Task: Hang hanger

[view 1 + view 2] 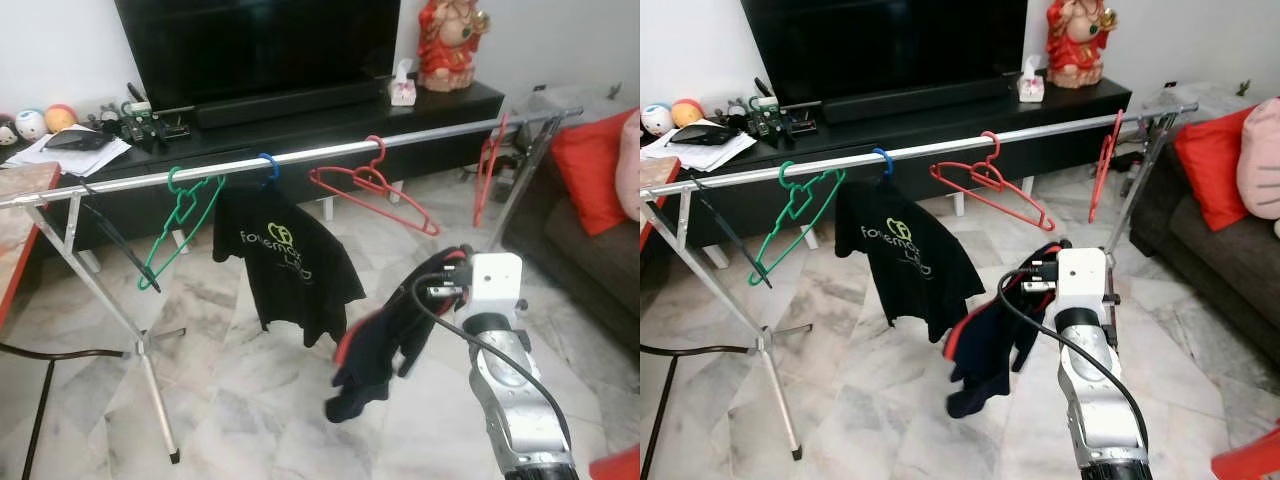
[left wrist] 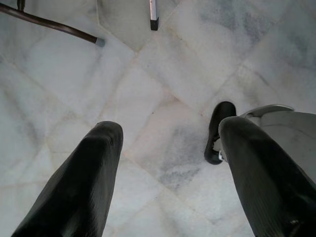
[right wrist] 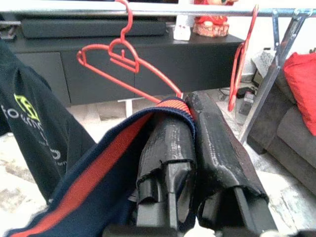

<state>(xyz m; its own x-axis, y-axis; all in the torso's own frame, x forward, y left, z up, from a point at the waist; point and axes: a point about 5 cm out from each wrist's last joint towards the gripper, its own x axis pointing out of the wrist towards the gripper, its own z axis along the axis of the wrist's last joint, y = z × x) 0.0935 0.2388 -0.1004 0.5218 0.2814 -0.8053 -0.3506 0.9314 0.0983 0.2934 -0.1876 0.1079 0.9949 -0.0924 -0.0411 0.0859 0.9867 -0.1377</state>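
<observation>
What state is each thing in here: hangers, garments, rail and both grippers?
Rail: standing, level.
Green hanger: on rail, empty, tilted.
Black T-shirt: hanging from rail on a blue hook.
Red hanger: on rail, empty, tilted.
Second red hanger: on rail near its right end, empty.
Navy garment: off rail, dangling from right gripper.
Right gripper: shut on navy garment.
Left gripper: open, idle above floor.

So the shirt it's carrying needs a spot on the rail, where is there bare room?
Bare rail runs between the tilted red hanger and the red hanger at the far end. Crowded: green hanger and black T-shirt hang close together.
</observation>
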